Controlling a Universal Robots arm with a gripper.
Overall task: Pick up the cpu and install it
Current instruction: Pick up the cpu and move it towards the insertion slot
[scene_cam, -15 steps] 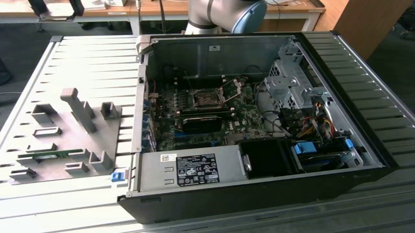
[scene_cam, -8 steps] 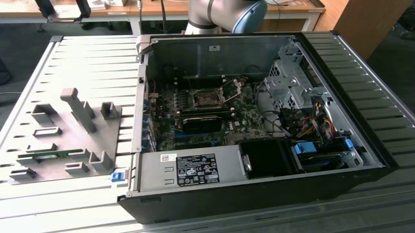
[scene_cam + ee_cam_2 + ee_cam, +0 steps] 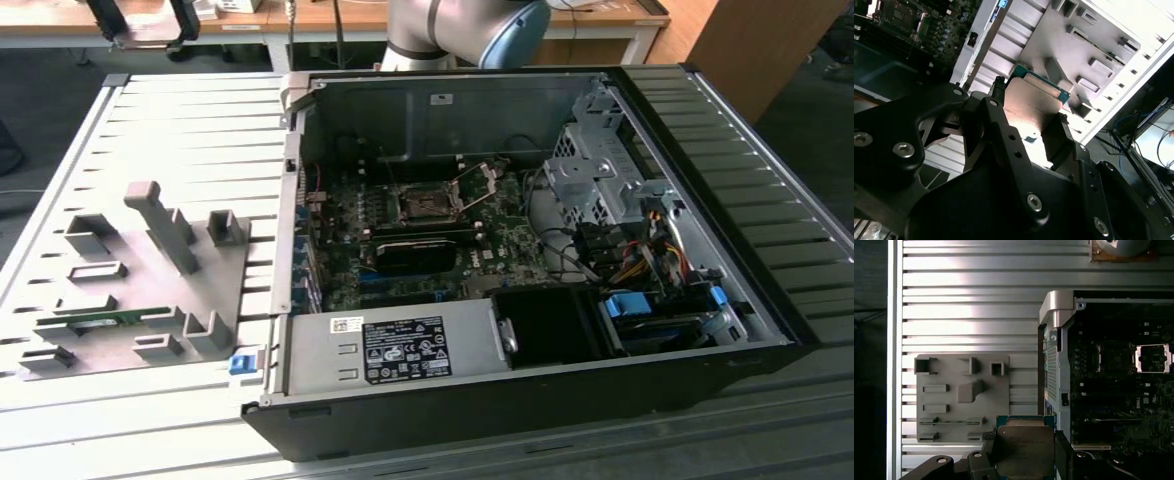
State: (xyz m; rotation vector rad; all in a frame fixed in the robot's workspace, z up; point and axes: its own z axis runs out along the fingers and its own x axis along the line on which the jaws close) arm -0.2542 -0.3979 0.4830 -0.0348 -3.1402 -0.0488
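Observation:
The cpu (image 3: 1025,447) is a flat square chip with a silvery top and a green rim, and my gripper (image 3: 1025,454) is shut on it. A black finger presses on each of two opposite edges. In the second wrist view the cpu (image 3: 1030,100) shows again between the fingers of the gripper (image 3: 1030,107). It hangs well above the ribbed table, over the strip between the grey fixture plate (image 3: 961,400) and the open computer case (image 3: 1054,310). The metal-framed socket (image 3: 1153,358) on the motherboard stands open, its dark centre showing in the exterior view as the socket (image 3: 430,203).
The arm's base (image 3: 454,30) rises behind the case. A green memory stick (image 3: 100,322) lies in the fixture plate (image 3: 147,290), which carries raised blocks. Inside the case are the power supply (image 3: 387,350), a drive cage (image 3: 601,170) and loose cables (image 3: 641,250).

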